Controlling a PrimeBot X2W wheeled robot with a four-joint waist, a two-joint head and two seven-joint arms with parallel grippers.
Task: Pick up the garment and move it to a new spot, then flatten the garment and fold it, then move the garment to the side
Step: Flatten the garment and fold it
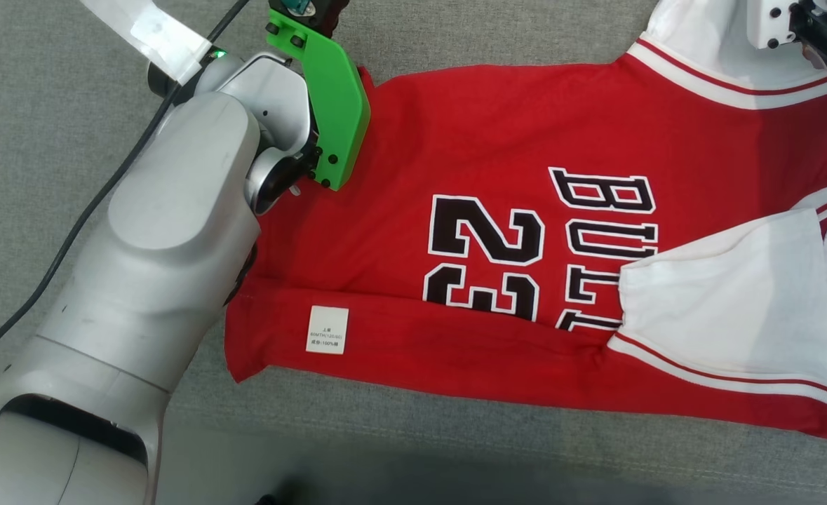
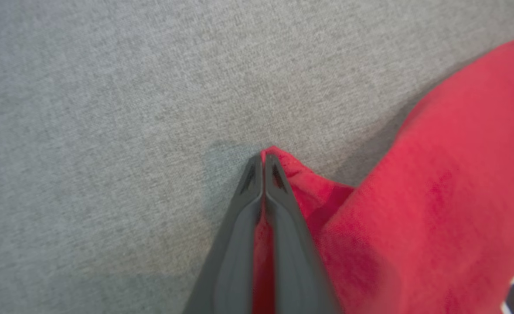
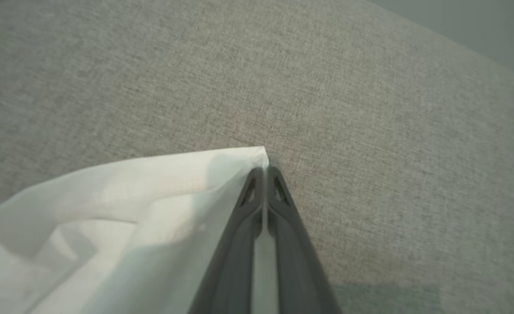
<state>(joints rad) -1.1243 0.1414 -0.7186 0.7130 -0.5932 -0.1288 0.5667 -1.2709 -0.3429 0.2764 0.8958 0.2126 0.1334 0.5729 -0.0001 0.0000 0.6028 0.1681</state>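
Observation:
The garment (image 1: pixel 483 140) is a red jersey with white sleeves and black "23" lettering, spread across the grey cloth surface, its near edge folded up. In the left wrist view my left gripper (image 2: pixel 263 159) is shut on a red corner of the garment (image 2: pixel 435 196), with red cloth showing between the dark fingers (image 2: pixel 283 209). In the right wrist view my right gripper (image 3: pixel 265 171) is closing on a white corner of the garment (image 3: pixel 152 196), white cloth between its fingers (image 3: pixel 243 218). In the head view my left gripper's fingertips are hidden by the arm, and my right gripper's are out of the frame.
My pale left forearm (image 1: pixel 167 231) with its green bracket (image 1: pixel 332 105) lies over the jersey's left edge. A black cable (image 1: pixel 69 238) runs across the grey surface (image 1: pixel 48 126) at the left. A white label (image 1: pixel 327 330) sits on the folded hem.

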